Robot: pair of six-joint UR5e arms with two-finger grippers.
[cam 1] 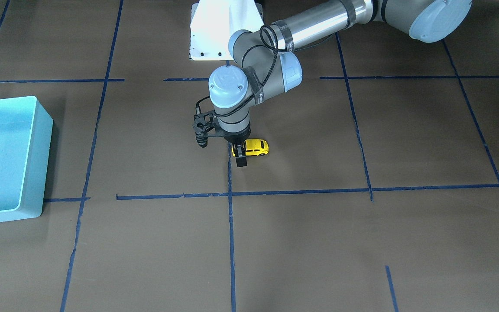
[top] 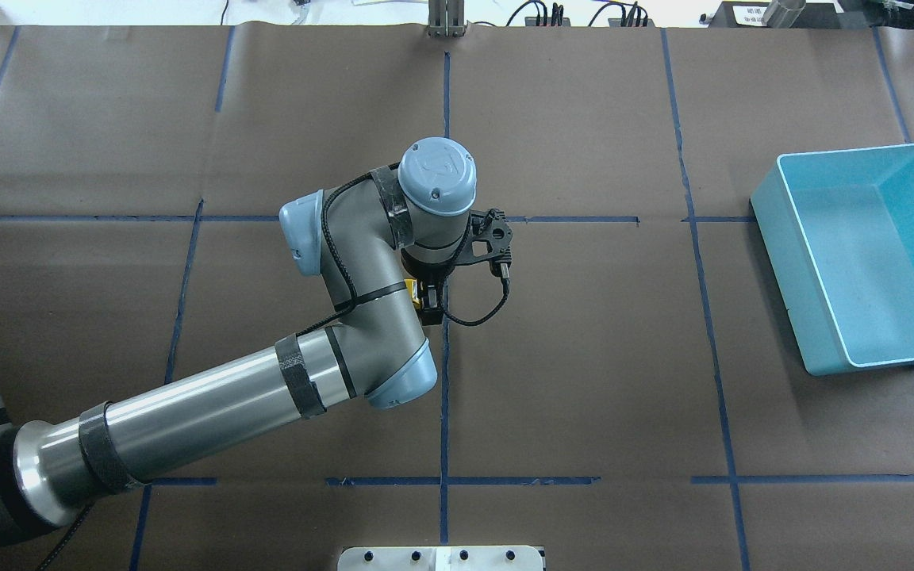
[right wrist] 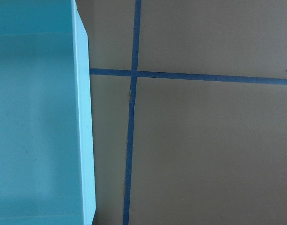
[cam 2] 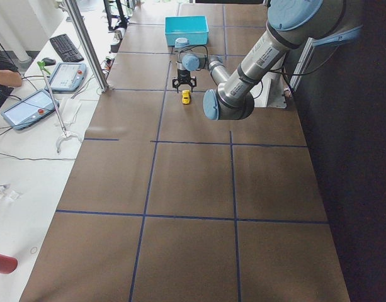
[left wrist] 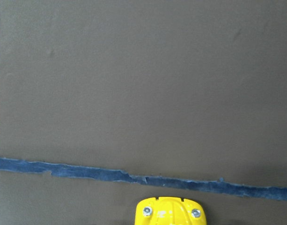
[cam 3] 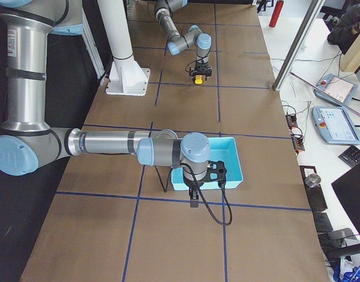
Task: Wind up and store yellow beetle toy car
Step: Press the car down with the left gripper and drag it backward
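Exterior front-facing view, read from its left edge to its right. First comes the turquoise bin (cam 1: 45, 169), open-topped and cut off by the frame edge, with one long wall and its rounded rim facing the table's middle. From that wall a broad stretch of brown paper-covered table (cam 1: 154, 143) extends, crossed by blue tape lines (cam 1: 231, 242).

Next comes the left gripper (cam 1: 239, 156), well apart from the bin and pointing straight down from a bent wrist. Its dark fingers (cam 1: 241, 161) are set at one end of the yellow beetle toy car (cam 1: 258, 147). They are spread wide and do not press on the body. The car rests on the paper, side-on to this camera, just past a lengthwise tape line on the side away from the bin. Beyond the car, the paper extends to the frame's right edge, marked by more tape.

Left wrist view: only the car's yellow end (left wrist: 171, 212) shows at the bottom edge. A tape strip runs across just beyond it, with paper past that.

Exterior right view: the right gripper (cam 3: 193, 198) hangs beside the bin's near corner, outside its wall. Whether its jaws are apart or together cannot be told.

Right wrist view: the bin's rim (right wrist: 82, 117) runs down the frame, with a tape crossing just beside it.
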